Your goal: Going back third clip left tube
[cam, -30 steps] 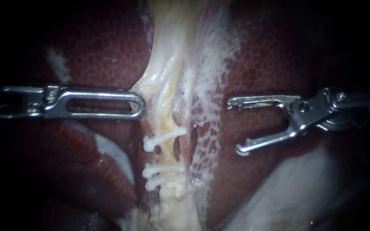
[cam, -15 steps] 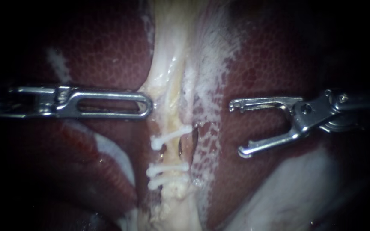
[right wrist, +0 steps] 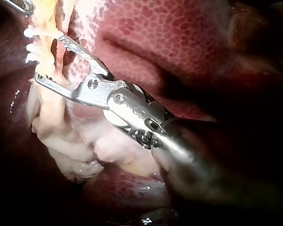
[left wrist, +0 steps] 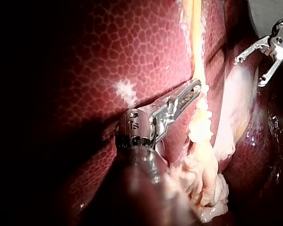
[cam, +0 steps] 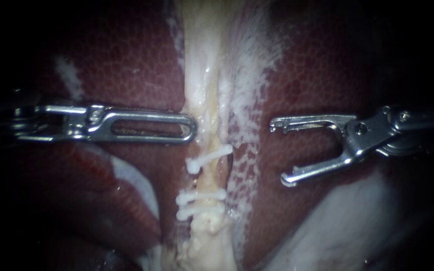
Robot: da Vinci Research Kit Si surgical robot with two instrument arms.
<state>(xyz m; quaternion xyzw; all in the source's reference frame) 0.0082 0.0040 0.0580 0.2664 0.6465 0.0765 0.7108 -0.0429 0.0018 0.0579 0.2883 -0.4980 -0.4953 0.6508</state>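
Tube: pale strand running down mid-scene in the endoscope view, liver on either side.
Clips: three white, all across the tube; uppermost clip tilted, lower two clips close together beneath it.
Left instrument: slotted jaws closed together, tips pinching the tube's edge just above the uppermost clip.
Right instrument: jaws spread wide, holding nothing, well apart from the tube, over liver.
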